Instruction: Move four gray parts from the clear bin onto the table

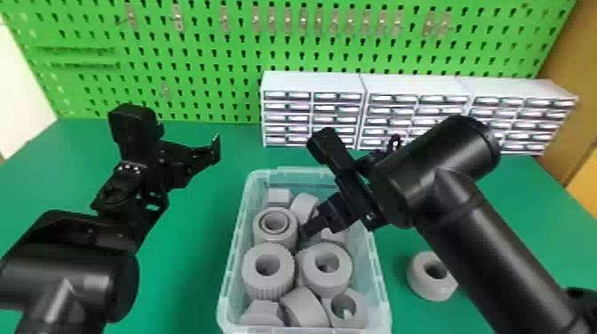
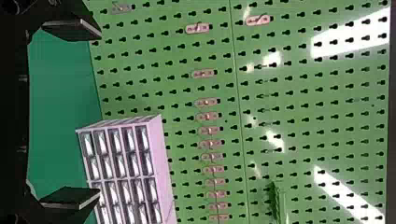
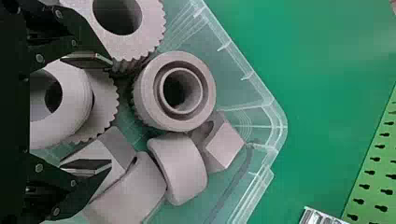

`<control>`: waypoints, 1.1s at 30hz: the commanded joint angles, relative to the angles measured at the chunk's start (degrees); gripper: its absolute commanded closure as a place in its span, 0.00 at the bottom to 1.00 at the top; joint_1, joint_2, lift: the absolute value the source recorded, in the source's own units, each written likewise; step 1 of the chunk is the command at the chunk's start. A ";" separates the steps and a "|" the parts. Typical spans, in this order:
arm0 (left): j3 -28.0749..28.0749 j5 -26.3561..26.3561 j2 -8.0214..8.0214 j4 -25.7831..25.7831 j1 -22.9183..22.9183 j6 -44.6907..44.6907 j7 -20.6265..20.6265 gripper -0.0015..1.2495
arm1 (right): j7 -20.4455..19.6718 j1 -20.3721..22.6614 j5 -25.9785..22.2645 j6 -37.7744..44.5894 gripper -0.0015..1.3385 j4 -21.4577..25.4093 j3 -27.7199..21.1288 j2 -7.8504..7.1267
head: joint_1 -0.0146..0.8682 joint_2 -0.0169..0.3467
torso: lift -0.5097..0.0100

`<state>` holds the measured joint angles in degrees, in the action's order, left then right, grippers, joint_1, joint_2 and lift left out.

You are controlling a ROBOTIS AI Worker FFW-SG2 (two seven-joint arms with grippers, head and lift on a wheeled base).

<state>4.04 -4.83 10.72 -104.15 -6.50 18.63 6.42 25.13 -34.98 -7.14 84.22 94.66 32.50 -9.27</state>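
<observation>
Head view: a single gray ring (image 1: pixel 422 286) sits on the green table (image 1: pixel 186 253), just off the right edge of the clear bin (image 1: pixel 383 286), partly hidden behind our right arm (image 1: pixel 488 240). We count it as one of the four moved, which would leave three to go. At least eight more gray parts (image 1: pixel 268 286) are packed in the bin, from its far-left corner to its near edge. Our right gripper (image 3: pixel 111 112) is over the bin, inside its right edge, fingers well parted, with nothing gripped; a smooth-sided ring (image 3: pixel 78 112) lies in line with the gap, and we judge it a possible second piece. Our left gripper (image 2: pixel 100 113) is spread wide and empty, above the table beyond the bin's left edge, taking no part in the transfer.
</observation>
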 commanded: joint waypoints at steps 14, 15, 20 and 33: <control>0.18 -0.09 0.00 0.00 0.00 0.00 0.00 0.09 | 0.00 -0.88 4.06 -8.81 0.37 -6.77 -0.07 1.36 | 0.78 0.14 | 0.89; 0.18 -0.18 0.00 0.00 0.00 0.00 0.00 0.09 | 0.00 -1.15 3.97 -9.95 0.37 -8.00 -0.07 1.53 | 0.78 0.14 | 0.89; 0.35 -0.18 0.00 0.18 0.00 0.00 0.00 0.09 | 0.00 -2.20 3.97 -14.17 0.37 -11.52 1.16 2.15 | 0.78 0.14 | 0.89; 0.53 -0.35 0.00 0.35 -0.18 0.09 0.09 0.09 | -0.17 -4.93 0.02 -29.29 0.37 -24.52 4.50 4.08 | 0.78 0.14 | 0.89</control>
<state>4.53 -5.10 10.72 -103.84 -6.65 18.71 6.43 25.00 -39.13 -5.40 59.89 74.28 36.03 -5.69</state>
